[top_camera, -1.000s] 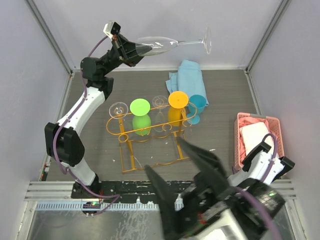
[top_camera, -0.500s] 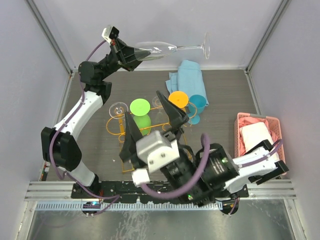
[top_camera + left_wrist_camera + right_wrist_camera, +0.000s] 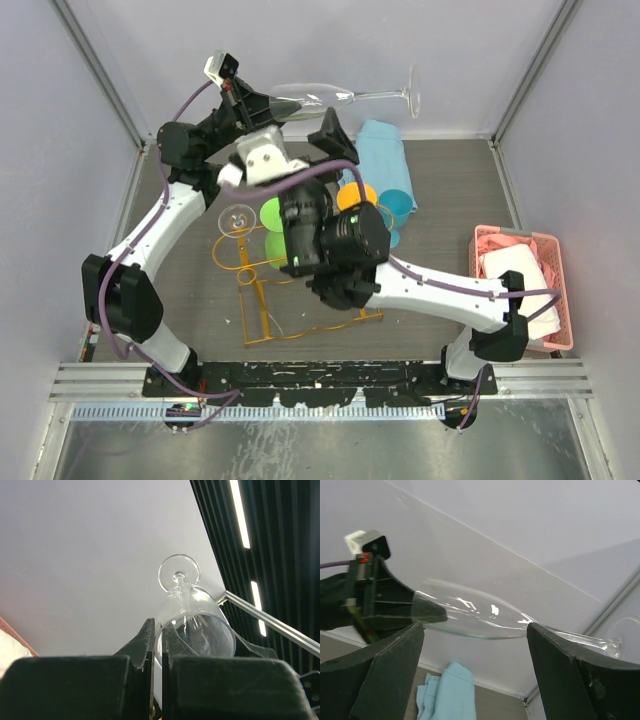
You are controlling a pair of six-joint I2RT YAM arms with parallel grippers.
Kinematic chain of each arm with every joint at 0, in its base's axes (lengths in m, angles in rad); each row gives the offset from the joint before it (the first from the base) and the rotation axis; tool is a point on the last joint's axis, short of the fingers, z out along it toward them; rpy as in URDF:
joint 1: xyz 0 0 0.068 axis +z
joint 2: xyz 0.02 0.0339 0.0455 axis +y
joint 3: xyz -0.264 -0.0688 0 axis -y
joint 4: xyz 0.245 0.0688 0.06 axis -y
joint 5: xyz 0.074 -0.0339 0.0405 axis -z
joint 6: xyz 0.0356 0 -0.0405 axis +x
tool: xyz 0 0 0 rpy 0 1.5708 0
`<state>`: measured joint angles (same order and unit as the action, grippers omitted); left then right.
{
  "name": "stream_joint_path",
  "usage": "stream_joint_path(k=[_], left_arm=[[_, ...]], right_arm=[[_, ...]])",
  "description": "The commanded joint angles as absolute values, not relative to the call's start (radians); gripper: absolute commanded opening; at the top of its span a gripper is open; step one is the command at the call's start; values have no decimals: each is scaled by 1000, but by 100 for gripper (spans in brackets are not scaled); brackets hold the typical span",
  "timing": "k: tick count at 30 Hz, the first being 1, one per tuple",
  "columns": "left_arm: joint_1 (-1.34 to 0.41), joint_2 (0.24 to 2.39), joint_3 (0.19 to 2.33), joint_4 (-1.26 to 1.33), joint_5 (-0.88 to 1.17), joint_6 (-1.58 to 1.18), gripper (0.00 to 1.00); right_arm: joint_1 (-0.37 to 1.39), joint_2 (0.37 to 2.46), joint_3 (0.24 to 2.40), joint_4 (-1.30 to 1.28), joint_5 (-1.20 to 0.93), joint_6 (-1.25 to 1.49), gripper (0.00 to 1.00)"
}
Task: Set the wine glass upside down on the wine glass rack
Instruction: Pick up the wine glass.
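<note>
Overhead, high above and behind the wine glass rack, the wine glass lies on its side in the air. Its long axis runs level along the back wall, with the bowl mouth toward the rack's left end and the foot out past its right end. The left gripper is pinched shut on the bowl's rim and alone carries it. The right gripper, jaws spread wide and holding nothing, is raised over the rack, nearer the bowl than the foot. In its wrist view the bowl spans the gap between its fingers; whether it sits inside them or just beyond cannot be told. Any handover likely turns on closing squarely across that axis.
</note>
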<state>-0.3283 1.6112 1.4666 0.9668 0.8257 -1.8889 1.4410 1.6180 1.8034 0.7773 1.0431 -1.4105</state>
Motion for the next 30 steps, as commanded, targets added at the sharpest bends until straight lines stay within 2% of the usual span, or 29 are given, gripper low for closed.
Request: stream_joint_path(k=[1,11,30], left_arm=[[-334,1586,1485,999,814,-1869,0],[-331,1617,1523,971,823,-1856,0],[-312,1723,1658,905,788,-1816,0]], right_arm=[[1301,1570,1799,792,1037,-1293,90],[1008,1406,1705,539,994,-856,90],[995,1266,1597,401,921,-669,90]])
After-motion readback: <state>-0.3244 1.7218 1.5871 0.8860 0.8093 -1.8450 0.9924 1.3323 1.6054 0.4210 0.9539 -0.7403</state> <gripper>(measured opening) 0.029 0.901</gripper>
